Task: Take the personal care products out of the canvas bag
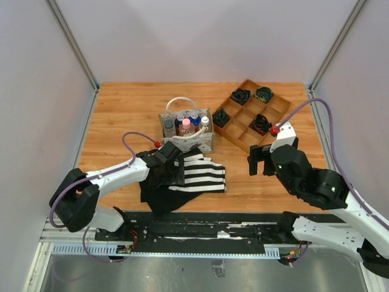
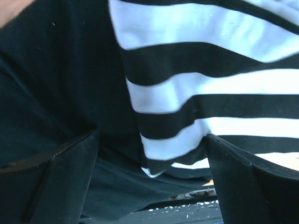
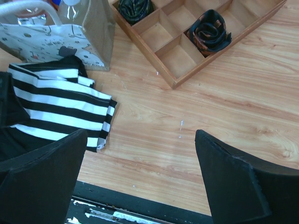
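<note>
Hovering over the striped cloth (image 1: 203, 173), left gripper (image 2: 154, 184) gapes wide, empty; right gripper (image 3: 140, 179) also wide and empty, but over bare table.

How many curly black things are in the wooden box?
4. In the wooden tray: one coil and another at the far end, one at the left corner, one on the right side. None looks hidden.

No legible text, brand, number or sign in any view. Canvas bag (image 3: 46, 42): small dark prints, no readable letters. Bottles (image 1: 186, 125) inside: too small to read.
</note>
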Motion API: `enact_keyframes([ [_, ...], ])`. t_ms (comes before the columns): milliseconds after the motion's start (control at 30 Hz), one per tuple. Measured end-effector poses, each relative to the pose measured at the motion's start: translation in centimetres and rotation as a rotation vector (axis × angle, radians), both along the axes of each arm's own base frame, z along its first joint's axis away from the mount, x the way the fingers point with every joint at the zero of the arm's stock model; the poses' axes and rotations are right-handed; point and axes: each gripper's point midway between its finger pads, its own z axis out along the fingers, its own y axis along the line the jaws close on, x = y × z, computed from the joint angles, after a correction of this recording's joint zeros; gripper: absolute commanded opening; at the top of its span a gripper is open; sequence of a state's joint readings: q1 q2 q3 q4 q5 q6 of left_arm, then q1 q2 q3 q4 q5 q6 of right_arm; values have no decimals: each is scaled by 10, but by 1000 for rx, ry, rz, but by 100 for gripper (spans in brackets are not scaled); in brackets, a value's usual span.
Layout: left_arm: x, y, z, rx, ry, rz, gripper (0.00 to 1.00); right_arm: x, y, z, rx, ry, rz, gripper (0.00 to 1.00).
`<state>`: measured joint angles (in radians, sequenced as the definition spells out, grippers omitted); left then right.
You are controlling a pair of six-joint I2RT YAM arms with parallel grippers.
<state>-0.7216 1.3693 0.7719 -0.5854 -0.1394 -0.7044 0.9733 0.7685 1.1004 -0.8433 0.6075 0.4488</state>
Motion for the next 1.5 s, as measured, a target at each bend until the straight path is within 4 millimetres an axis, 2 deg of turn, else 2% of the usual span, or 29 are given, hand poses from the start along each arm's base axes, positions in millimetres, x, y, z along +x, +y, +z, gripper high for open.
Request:
enact_keyframes([
  [133,-6,3,-15,12,43,33,100,-5,-10,12,50,-40,-8,99],
  [300,1,9,-18,-26,89,102,100,-10,-18,20,90,-69,-10,98],
  [400,10,21,-15,-139,144,229,100,-11,-19,22,96,-73,-8,99],
  [467,20,39,-11,-207,141,341,100,-11,-19,22,98,-74,-7,99],
  [567,35,86,-8,-222,100,538,100,-12,-20,18,96,-73,-5,99],
  [733,42,141,-7,-208,84,749,100,-11,-18,16,89,-72,3,99],
  [967,53,195,-7,-175,79,959,100,-10,-14,19,86,-86,26,98],
  [1100,71,232,8,-136,8,1060,100,-10,-7,17,77,-76,55,99],
  [1200,89,254,33,-114,-82,1094,100,-10,-4,15,73,-67,70,99],
  [1267,100,257,53,-112,-152,1074,99,-11,-4,16,76,-67,77,99],
  [1333,103,249,70,-109,-209,1027,99,-12,-5,17,84,-71,79,98],
  [1400,104,231,87,-118,-258,946,96,-13,-5,19,91,-76,80,99],
  [1500,102,203,99,-130,-286,822,94,-11,-1,20,100,-78,86,98],
])
